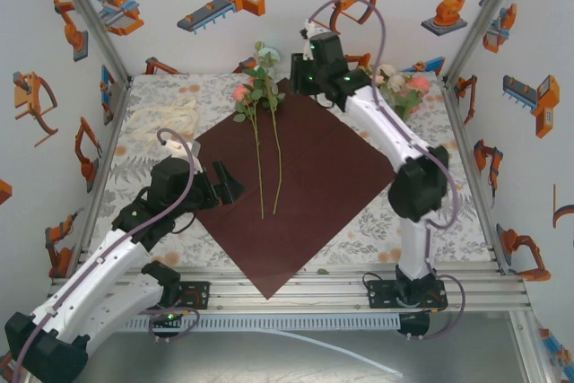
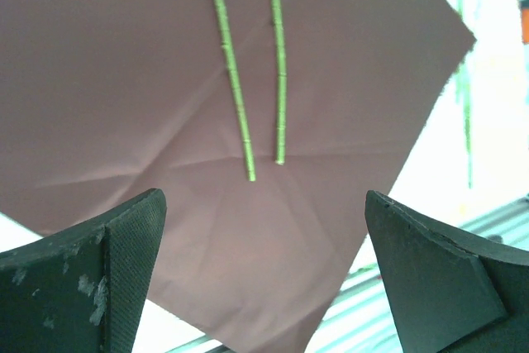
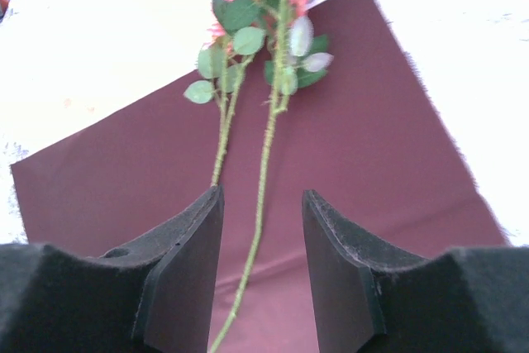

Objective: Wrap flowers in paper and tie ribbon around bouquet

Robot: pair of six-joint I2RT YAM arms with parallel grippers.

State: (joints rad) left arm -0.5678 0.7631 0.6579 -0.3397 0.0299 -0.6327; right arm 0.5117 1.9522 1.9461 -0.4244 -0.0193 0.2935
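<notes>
1. At the middle of the surface [image 1: 377, 230], the paper [image 1: 323, 177] lies flat and turned like a diamond, with one corner toward the near edge and the opposite corner toward the far edge.
2. Two of the flowers [image 1: 256, 87] lie side by side on the paper. Their heads and leaves are over its far corner. Their thin stems [image 1: 269, 168] run toward the near edge and end around the middle of the sheet, a little left of centre.
3. Off the paper, near the far right corner of the surface, lies a loose bunch [image 1: 401, 87] of pink and white roses.
4. The ribbon [image 1: 166, 118] lies in a soft heap near the far left corner of the surface, apart from the paper.
5. The left jaws hang above the paper's left edge, spread wide and holding nothing. In the left wrist view the pads [image 2: 124, 270] stand far apart. The cut stem ends [image 2: 264, 155] lie beyond them on the burgundy sheet [image 2: 107, 80].
6. The right jaws hang over the paper's far corner, beside the flower heads, partly parted and pinching nothing. In the right wrist view the pads [image 3: 186, 279] stand on either side of one stem [image 3: 263, 179], which lies on the paper below them. The second stem [image 3: 221, 142] runs just to its left.
</notes>
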